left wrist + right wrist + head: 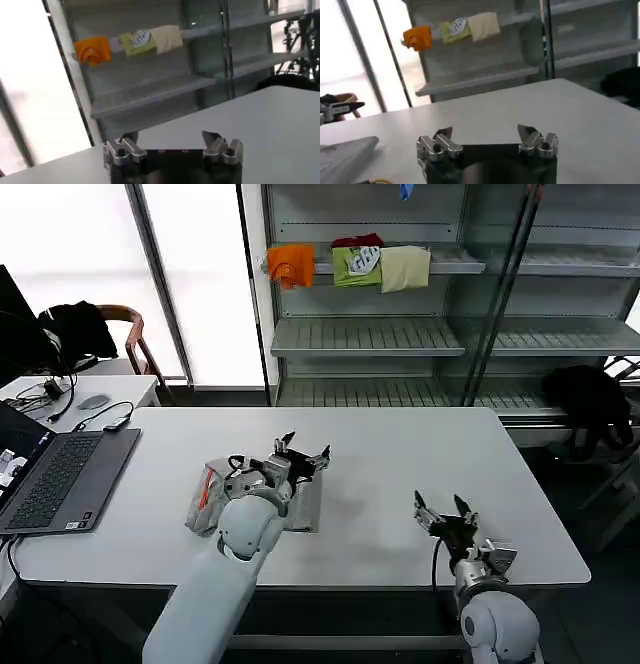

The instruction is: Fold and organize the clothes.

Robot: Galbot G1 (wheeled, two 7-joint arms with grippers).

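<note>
- Left gripper (pixel 303 452) open wide, nothing between the fingers; it hangs just above the far end of the folded shirt (pixel 255 499), mid-table toward the left. In the left wrist view the left gripper (pixel 172 145) shows both fingertips (pixel 212 136) spread with bare tabletop beyond.
- Right gripper (pixel 445 510) open wide, holding nothing, near the table's front edge on the right side, well apart from the shirt. In the right wrist view the right gripper (pixel 486 137) has its jaws spread over bare tabletop.
- Folded shirt is light grey, lies flat on the white table (pixel 420 454), left of centre and nearer the front edge; orange trim visible at its left end. Its edge also shows in the right wrist view as a grey fold (pixel 342 155).
- Laptop (pixel 55 474) open at the table's left front corner, cables and a mouse behind it.
- Shelf rack (pixel 400 334) beyond the table's far edge holds orange, green and cream folded clothes (pixel 350 264) on an upper shelf.
- Chair (pixel 115 334) with a black garment (pixel 75 324) past the far left corner.
</note>
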